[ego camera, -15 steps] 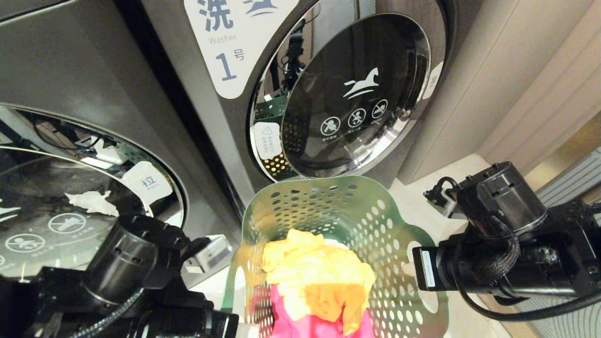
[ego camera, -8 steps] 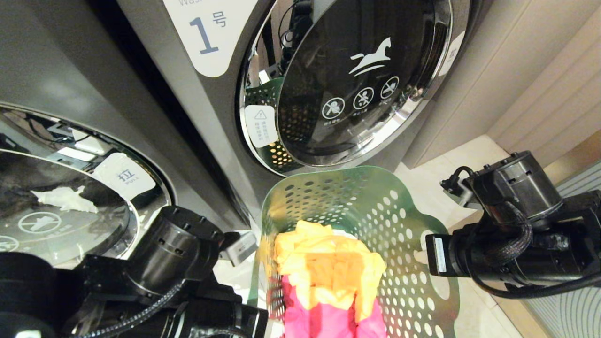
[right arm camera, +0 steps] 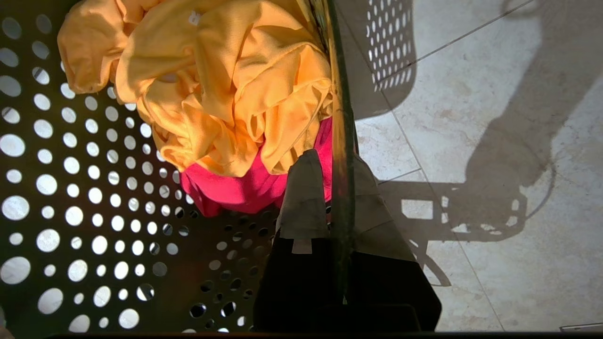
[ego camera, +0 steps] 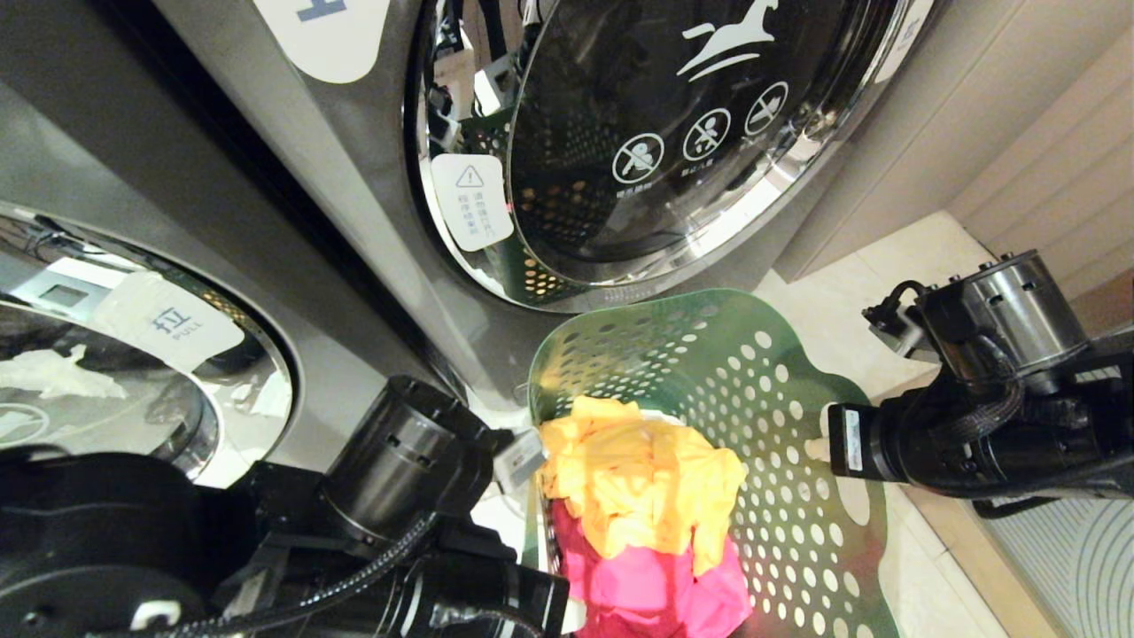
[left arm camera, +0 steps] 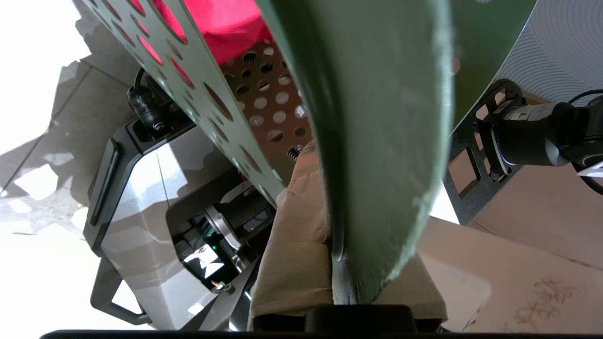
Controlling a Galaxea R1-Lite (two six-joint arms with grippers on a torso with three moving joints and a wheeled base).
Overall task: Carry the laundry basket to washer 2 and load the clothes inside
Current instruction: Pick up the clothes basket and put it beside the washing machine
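The dark green laundry basket (ego camera: 709, 390) hangs between my two arms, close to the foot of the washers. Inside lie the clothes: a yellow-orange garment (ego camera: 647, 483) on top of a bright pink one (ego camera: 656, 585). My left gripper (left arm camera: 348, 226) is shut on the basket's rim (left arm camera: 377, 117), one taped finger on each side of the wall. On the opposite side my right gripper (right arm camera: 335, 160) is shut on the wall, next to the yellow (right arm camera: 212, 84) and pink (right arm camera: 235, 188) cloth. Washer 2 is out of view: no numeral 2 shows.
A grey washer's chrome-ringed door (ego camera: 673, 133) looms just beyond the basket. Another grey washer with a PULL tag (ego camera: 164, 323) stands at the left. A beige wall panel (ego camera: 1019, 106) is at the right, with pale floor tiles (ego camera: 850, 301) and a grooved mat (ego camera: 1081, 567) below.
I have moved closer to the washers: the one with the 1 slides up the picture, the PULL one slides left, and the label with the 1 leaves at the top. The basket stays gripped by both grippers.
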